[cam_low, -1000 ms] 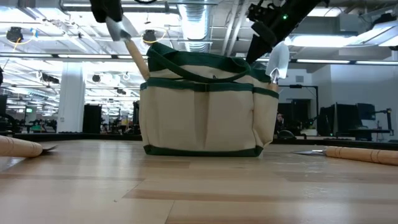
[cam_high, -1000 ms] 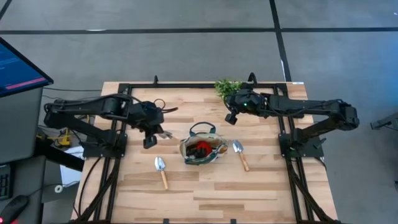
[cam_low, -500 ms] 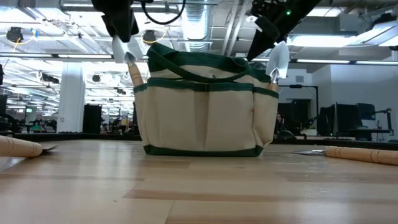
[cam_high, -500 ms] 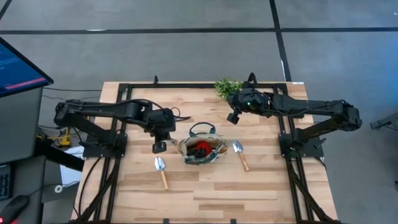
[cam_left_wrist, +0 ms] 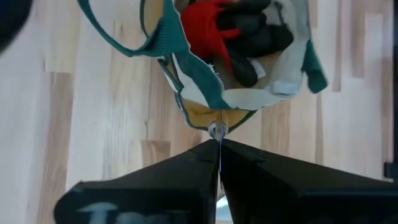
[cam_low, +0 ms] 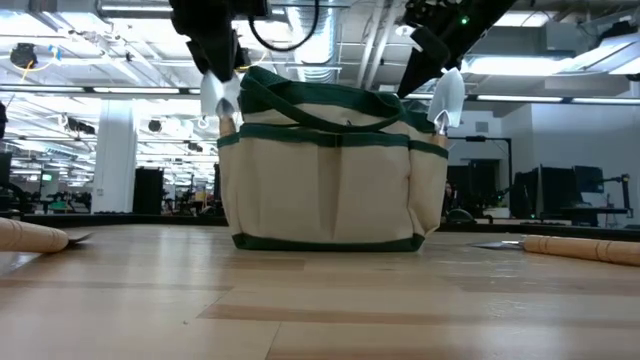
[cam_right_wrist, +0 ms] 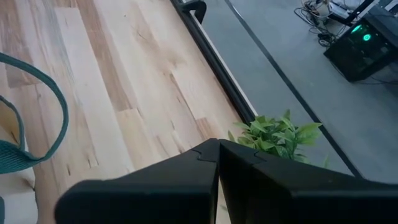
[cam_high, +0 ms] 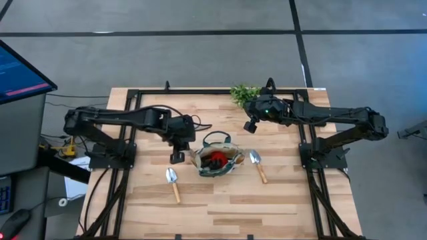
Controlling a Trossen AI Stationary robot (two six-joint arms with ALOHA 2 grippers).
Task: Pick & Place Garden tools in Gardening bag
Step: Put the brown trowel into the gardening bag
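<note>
The cream-and-green gardening bag (cam_high: 217, 160) stands upright on the table's middle, with a red-and-black item (cam_left_wrist: 217, 25) inside. My left gripper (cam_high: 177, 157) is at the bag's left side, shut on a trowel (cam_low: 215, 100). One trowel (cam_low: 445, 100) stands blade-up in the bag's right outer pocket. Two more trowels lie flat on the table, one (cam_high: 173, 182) near-left of the bag and one (cam_high: 257, 165) to its right. My right gripper (cam_high: 249, 127) hovers shut and empty, far-right of the bag. The pruning shears are not in view. My left gripper pinches the trowel's silver blade (cam_left_wrist: 219, 155) between its two fingers, which come from above and point down. The trowel hangs nearly upright, blade up and handle down. The handle (cam_low: 228, 125) goes into the outer pocket on the bag's left side.
A leafy green sprig (cam_high: 243, 92) lies at the table's far edge beside my right arm. A black frame rail (cam_high: 220, 91) runs along the far edge and down both sides. A monitor (cam_high: 20, 70) stands off the table's left.
My left gripper has gone toward the table's right edge, up to the bag, still shut on the trowel. The trowel has turned from tilted to nearly upright, and its handle has gone down into the bag's left outer pocket.
</note>
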